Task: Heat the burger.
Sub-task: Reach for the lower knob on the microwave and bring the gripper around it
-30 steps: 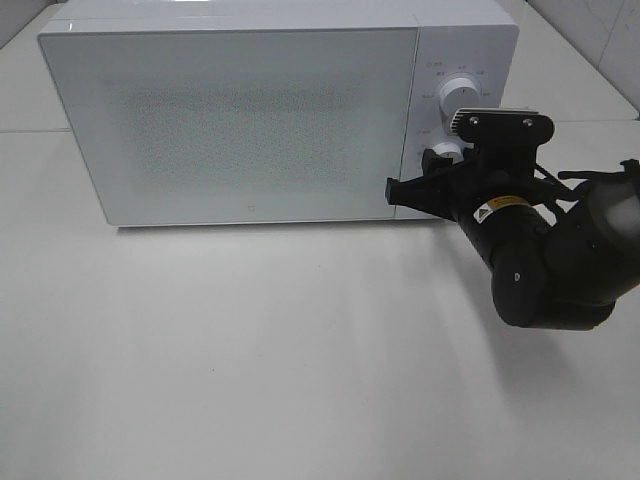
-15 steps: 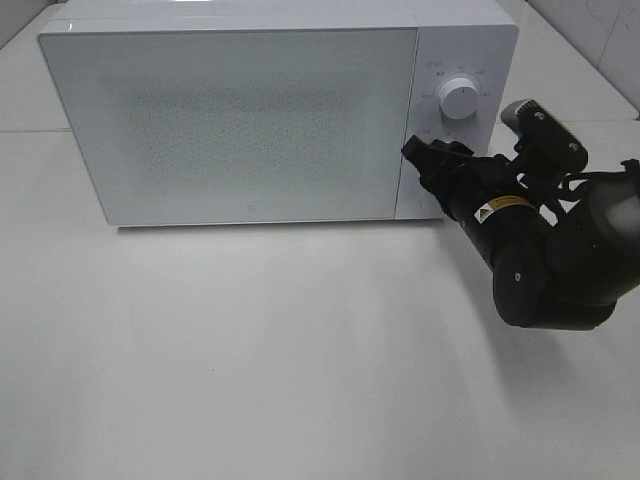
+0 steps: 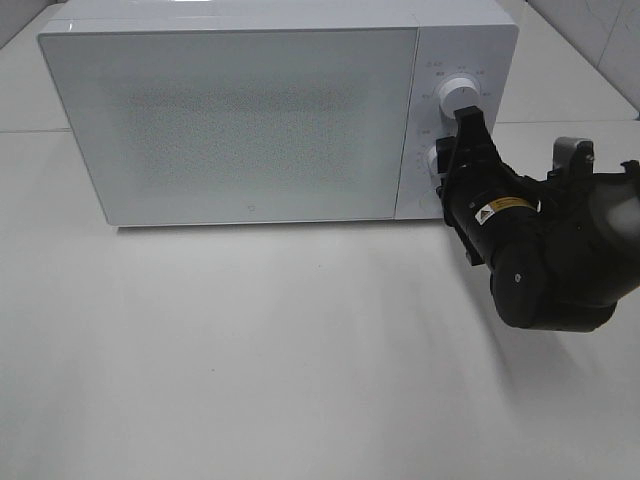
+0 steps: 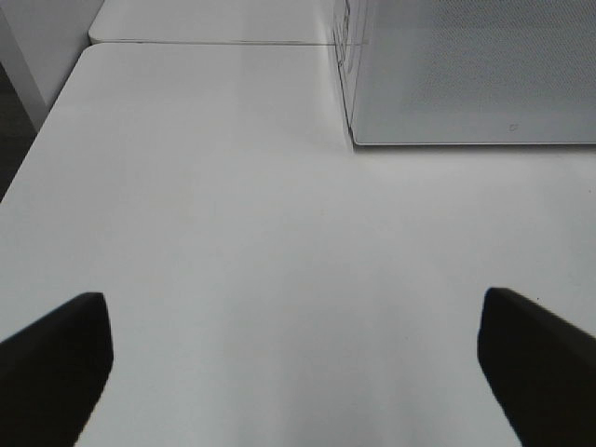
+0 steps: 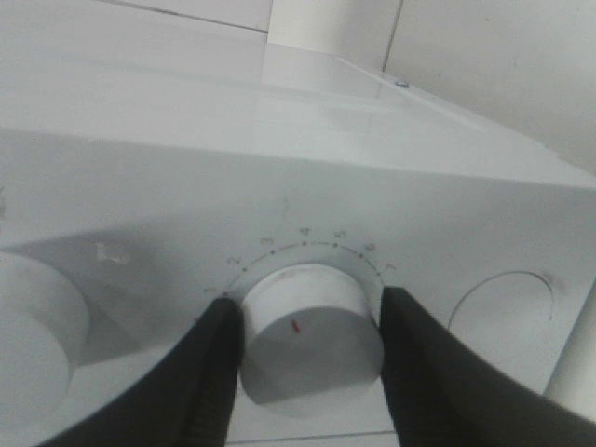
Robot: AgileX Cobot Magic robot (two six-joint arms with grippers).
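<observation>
Burger unseen in any view, presumably behind the microwave's shut door. From above, the right gripper meets the lower dial, right of that door. Left wrist: left gripper spread wide, empty, before the microwave. Right wrist: fingers clamp the dial head-on.

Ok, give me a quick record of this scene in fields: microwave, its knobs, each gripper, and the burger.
microwave: white, standing on the table, door shut
upper knob: free, nothing touching it
lower knob: between the right gripper's fingers, small red mark on its face
right gripper: shut on the lower knob, one finger on each side
left gripper: open, holding nothing, above the table near the microwave's corner
burger: not visible in any view
</observation>
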